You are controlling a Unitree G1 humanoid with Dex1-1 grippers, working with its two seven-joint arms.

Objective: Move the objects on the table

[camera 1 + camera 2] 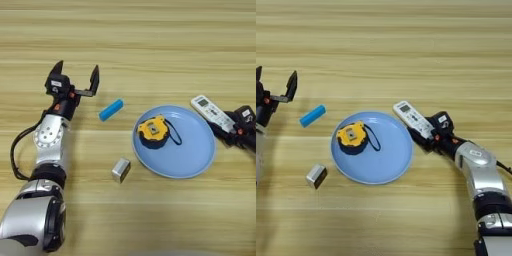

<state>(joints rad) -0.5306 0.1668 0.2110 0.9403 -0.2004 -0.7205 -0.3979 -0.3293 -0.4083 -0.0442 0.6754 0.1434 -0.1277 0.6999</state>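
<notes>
The small blue bar [111, 110] lies slanted on the table [150, 30], just left of a blue plate. My left gripper [77, 70] stands open a little up and left of the bar, with nothing between its fingers. The white remote control [412, 118] sits at the plate's upper right rim, and its near end is between the black fingers of my right gripper [424, 133], which is closing on it. The remote still rests on the table.
A round blue plate [192, 157] holds a yellow tape measure [153, 131] with a black strap. A small grey metal block [121, 170] lies in front of the plate's left side. My left arm runs down the left edge.
</notes>
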